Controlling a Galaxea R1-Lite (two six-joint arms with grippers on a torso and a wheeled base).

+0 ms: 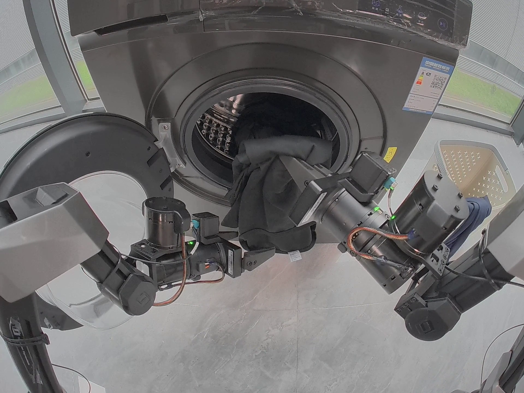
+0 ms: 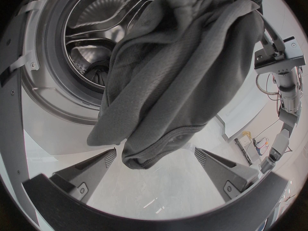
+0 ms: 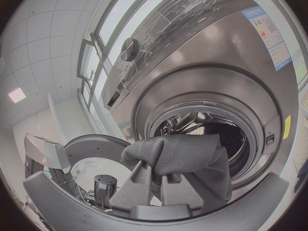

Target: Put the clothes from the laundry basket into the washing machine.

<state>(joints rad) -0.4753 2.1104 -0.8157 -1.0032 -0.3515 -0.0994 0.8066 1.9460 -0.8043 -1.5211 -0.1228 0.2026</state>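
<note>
Garment (image 1: 267,192) hung half inside washer (image 1: 273,55)
Right gripper (image 3: 156,174) pinched it, left gripper (image 2: 155,154) gaped empty; blue cloth (image 1: 475,214) lay in basket (image 1: 475,165).

— How was the left arm (image 1: 180,263) found?

— It was seen held low, stretched from the robot's left toward the middle, with the wrist roughly level. The left gripper (image 2: 154,152) was pointed to the right, and its fingers (image 2: 96,169) were spread wide, with nothing clamped between them.

— And the right arm (image 1: 371,225)?

— It was seen reaching in from the robot's right, angled up and inward, above the left one. In the right wrist view the right gripper (image 3: 155,174) was noted with its fingers (image 3: 141,185) pressed together on a dark garment (image 1: 262,203).
</note>
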